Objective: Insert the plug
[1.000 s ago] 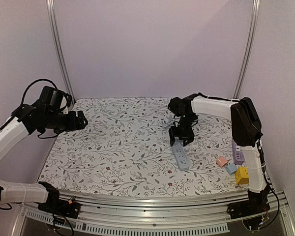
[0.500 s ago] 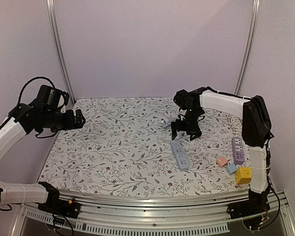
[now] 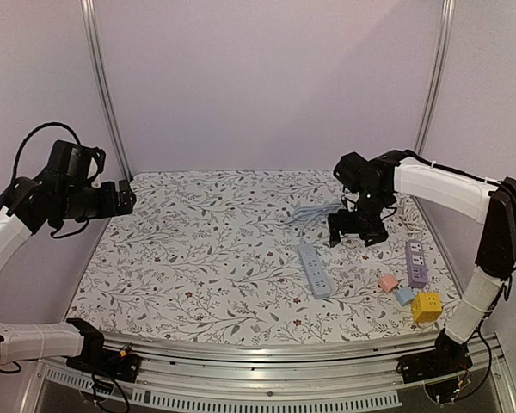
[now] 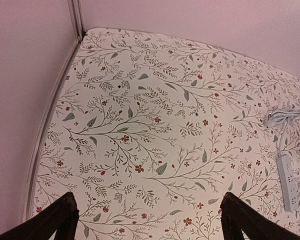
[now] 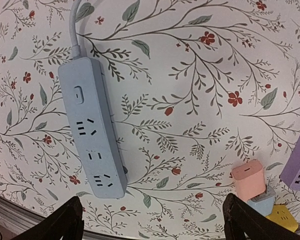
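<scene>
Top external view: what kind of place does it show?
Likely a lab robot cell: left arm and right arm on a metal frame, plain walls, a floral-covered table with a blue power strip.

The top external view looks down from above and behind the arm bases, over the whole tabletop (image 3: 198,258). The left wrist view faces obliquely across its left and far part. The right wrist view looks almost straight down, close over the blue power strip (image 5: 92,145), which all three views share.
</scene>
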Available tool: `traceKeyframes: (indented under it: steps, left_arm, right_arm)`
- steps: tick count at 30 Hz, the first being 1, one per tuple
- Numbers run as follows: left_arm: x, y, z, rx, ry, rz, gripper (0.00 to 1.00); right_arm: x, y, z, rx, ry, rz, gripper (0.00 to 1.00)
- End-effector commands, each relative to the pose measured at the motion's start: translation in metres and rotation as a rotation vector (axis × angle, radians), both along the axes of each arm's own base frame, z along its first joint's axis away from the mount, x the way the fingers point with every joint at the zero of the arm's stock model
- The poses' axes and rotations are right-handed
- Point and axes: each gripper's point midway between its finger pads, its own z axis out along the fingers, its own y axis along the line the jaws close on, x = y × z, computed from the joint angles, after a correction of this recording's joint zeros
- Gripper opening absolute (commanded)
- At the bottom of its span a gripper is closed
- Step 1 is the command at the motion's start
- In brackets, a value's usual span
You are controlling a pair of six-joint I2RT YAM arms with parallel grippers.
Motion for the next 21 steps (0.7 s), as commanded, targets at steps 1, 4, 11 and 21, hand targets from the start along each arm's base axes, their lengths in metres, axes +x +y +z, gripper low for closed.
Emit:
traceKeyframes:
  steps: [1,4,11,21]
  left_arm:
    - [-0.006,0.001,0.005,-0.020,-0.003,0.013,0.99]
    - [-0.009,-0.001,0.005,-0.049,-0.002,0.011,0.99]
    - [-0.007,-0.011,-0.004,-0.102,0.009,-0.006,0.99]
    - [0.013,-0.029,-0.023,-0.159,0.025,-0.023,0.99]
  right_arm:
    - [-0.007,-0.034,0.019,-0.054,-0.102,-0.064,0.96]
    - [-0.020,-0.053,0.019,-0.054,-0.103,-0.122,0.96]
    - [-0.061,-0.089,0.008,-0.103,-0.016,-0.276,0.99]
    - [-0.103,-0.117,0.019,-0.040,0.057,-0.470,0.99]
